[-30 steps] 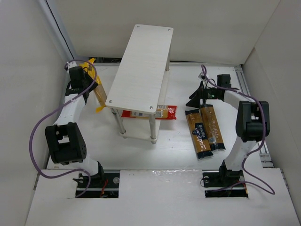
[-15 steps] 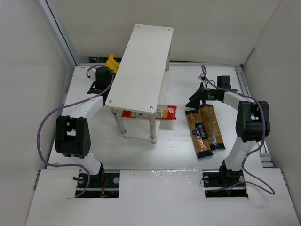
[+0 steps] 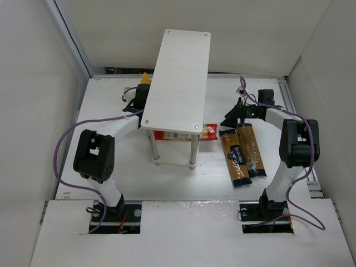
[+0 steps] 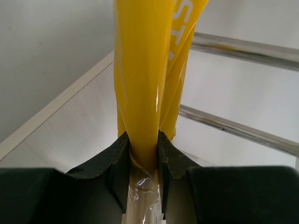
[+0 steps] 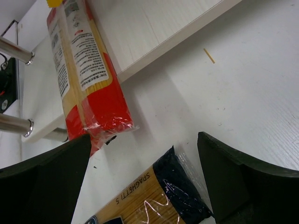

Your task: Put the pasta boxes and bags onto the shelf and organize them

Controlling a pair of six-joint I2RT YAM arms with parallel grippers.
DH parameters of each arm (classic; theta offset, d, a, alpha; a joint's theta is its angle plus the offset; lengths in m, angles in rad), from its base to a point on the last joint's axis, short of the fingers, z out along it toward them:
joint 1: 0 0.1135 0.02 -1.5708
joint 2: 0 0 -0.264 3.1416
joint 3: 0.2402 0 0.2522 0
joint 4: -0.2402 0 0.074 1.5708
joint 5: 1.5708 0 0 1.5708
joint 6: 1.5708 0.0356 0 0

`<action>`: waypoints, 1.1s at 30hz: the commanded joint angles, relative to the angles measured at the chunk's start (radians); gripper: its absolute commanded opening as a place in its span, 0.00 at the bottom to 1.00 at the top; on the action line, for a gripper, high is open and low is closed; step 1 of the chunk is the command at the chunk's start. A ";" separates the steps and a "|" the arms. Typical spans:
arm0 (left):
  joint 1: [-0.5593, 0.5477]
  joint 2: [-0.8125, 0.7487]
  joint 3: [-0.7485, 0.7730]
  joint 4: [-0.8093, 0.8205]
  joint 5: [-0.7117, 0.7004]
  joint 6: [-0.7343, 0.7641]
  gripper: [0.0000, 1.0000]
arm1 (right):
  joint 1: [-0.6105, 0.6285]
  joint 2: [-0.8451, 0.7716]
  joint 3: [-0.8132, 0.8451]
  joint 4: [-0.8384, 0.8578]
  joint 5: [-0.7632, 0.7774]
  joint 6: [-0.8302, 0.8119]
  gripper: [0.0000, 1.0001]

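My left end effector [image 4: 142,154] pinches the glossy orange-yellow plastic pasta bag [image 4: 142,70]; the right end effector [image 5: 145,168] gapes wide, empty.

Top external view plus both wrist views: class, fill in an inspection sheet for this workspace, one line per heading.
Surface: white table, a wet-looking sheen along its near edge.
Job's things: shelf stands mid-table; red-and-white pack lies on its lower board, red end overhanging; two amber packs lie side by side on the table; yellow pack is held at the shelf's left side.
Clutter: one thin loose strand on the table.
Grippers: left gripper shut on the yellow pack; right gripper open above an amber pack's dark end.
Cables: purple cables loop along both arms.
Surroundings: plain white walls.
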 commanded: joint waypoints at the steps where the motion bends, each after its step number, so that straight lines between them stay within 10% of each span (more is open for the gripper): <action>1: -0.055 -0.006 0.081 0.142 -0.034 -0.058 0.00 | -0.010 -0.033 0.002 0.047 -0.023 -0.001 1.00; 6: -0.090 0.068 0.170 0.063 0.003 0.051 0.00 | -0.010 -0.024 0.002 0.047 -0.023 -0.001 1.00; 13: -0.132 0.073 0.157 -0.043 -0.001 0.199 0.55 | -0.010 -0.024 0.002 0.047 -0.023 -0.001 1.00; 23: -0.138 -0.108 0.034 0.045 -0.087 0.346 0.85 | 0.016 -0.036 0.011 0.032 -0.015 -0.041 1.00; 24: -0.113 -0.109 0.034 0.063 -0.049 0.378 0.99 | 0.030 -0.050 0.021 -0.006 0.003 -0.061 1.00; 33: -0.015 -0.130 0.123 -0.153 0.043 0.774 1.00 | 0.157 -0.021 0.099 0.141 0.241 0.212 1.00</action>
